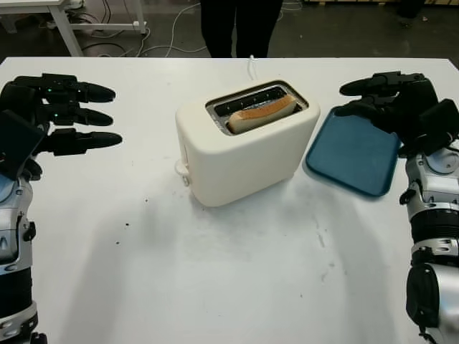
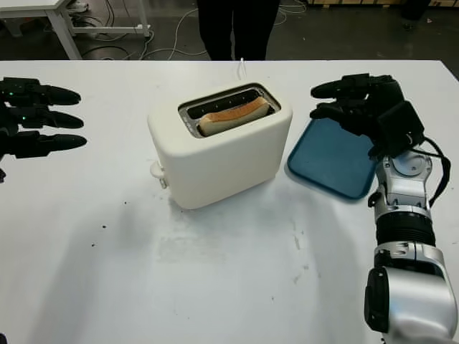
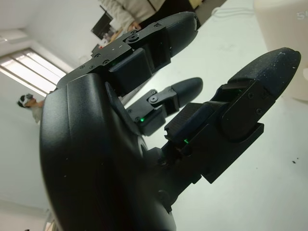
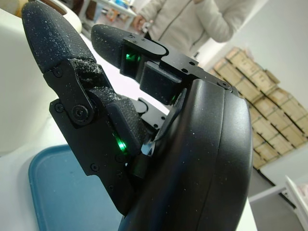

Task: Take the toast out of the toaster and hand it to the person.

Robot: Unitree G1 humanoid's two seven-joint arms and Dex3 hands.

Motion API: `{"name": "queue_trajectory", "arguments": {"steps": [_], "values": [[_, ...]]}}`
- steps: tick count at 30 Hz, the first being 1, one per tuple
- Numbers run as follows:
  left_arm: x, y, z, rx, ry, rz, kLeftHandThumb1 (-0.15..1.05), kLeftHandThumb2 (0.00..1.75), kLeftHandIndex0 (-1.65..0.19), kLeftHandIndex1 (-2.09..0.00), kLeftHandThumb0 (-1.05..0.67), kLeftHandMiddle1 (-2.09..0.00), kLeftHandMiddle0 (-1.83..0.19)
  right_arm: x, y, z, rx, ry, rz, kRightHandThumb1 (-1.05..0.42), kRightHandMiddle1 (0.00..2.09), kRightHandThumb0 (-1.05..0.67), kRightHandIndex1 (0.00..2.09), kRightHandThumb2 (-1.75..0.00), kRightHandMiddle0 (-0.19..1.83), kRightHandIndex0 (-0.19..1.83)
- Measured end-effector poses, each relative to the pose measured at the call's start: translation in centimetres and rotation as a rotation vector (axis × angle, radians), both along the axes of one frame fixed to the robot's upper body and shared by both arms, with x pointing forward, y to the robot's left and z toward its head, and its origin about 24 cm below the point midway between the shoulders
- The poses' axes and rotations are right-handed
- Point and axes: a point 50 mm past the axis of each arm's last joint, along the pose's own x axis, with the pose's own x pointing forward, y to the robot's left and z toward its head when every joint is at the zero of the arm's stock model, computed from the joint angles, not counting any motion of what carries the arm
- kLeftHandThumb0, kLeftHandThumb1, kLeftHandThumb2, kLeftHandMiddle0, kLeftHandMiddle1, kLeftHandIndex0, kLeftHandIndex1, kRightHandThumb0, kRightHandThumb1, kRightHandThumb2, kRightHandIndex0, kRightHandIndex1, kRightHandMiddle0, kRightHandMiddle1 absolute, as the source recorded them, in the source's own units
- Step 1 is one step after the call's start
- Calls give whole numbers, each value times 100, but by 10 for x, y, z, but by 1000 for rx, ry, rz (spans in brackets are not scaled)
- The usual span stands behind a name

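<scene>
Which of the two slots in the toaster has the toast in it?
The slot nearer the robot holds the toast; its brown crust sticks out of the toaster. The slot behind it, on the person's side, looks dark and empty.

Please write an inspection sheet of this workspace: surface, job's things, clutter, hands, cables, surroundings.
Surface: white table, a few dark specks and scuffs.
Job's things: cream plastic two-slot toaster mid-table; one browned toast slice standing in the nearer slot.
Clutter: blue plastic tray lying beside the toaster, on the right hand's side.
Hands: black left hand open above the table; black right hand open above the tray.
Cables: white toaster cord running to the far edge; more cables on the floor.
Surroundings: person in dark trousers beyond the table; stacked cardboard boxes.
</scene>
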Motion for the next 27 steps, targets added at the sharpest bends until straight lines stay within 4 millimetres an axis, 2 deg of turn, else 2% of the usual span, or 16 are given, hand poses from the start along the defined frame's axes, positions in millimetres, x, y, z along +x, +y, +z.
{"name": "queue_trajectory", "arguments": {"steps": [27], "values": [[0, 0, 1, 3, -16, -3, 36, 0, -122, -17, -99, -37, -123, 0, 1, -1, -17, 5, -6, -80, 15, -105, 66, 0, 128, 109]]}}
